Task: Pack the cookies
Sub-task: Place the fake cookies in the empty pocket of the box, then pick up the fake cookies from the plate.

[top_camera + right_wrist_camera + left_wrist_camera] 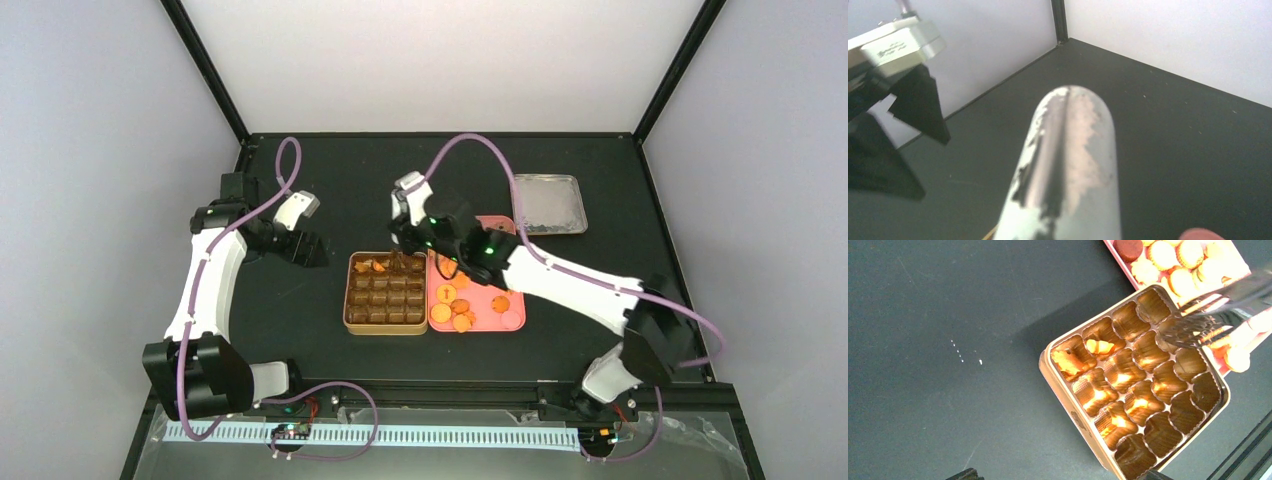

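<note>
Black table (300, 335), white walls (420, 60) (black corner posts (205, 65)), steel tray (549, 204) back right.
Cookies (452, 306) lie on pink tray (512, 318), two in tin (346, 300); right gripper (406, 241) pinches tongs (1205, 317), left gripper (308, 252) spread.

- black table (300, 330): matte surface
- gold tin (347, 300): near centre, with brown square compartments
- pink tray (512, 322): touching the tin's right side
- metal tray (549, 205): far right, apart

Round orange cookies (440, 313) lie on pink tray (488, 318)
</note>
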### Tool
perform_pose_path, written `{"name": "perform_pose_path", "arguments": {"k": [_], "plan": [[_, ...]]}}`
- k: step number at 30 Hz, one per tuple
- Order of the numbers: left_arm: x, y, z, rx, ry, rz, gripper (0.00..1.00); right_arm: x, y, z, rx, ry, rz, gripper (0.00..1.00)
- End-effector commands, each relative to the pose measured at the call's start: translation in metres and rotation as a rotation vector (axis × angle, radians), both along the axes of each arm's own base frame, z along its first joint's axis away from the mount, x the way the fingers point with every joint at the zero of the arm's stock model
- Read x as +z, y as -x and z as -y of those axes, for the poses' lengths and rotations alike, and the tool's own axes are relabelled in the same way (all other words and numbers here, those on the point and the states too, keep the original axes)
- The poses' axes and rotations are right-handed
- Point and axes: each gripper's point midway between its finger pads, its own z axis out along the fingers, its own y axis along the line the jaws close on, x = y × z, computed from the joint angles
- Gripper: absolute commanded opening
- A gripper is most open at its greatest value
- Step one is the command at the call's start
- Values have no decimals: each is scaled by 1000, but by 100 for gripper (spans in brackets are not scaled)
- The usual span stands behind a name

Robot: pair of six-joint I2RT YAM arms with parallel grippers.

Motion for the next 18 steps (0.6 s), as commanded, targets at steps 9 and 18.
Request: {"name": "perform_pose_path", "arguments": {"k": [9, 18], "plan": [[23, -6, 1, -10, 18, 45, 88, 11, 52, 114, -128, 18, 53, 24], [23, -7, 1, -9, 21, 39, 88, -16, 72, 136, -122, 31, -13, 27]]}}
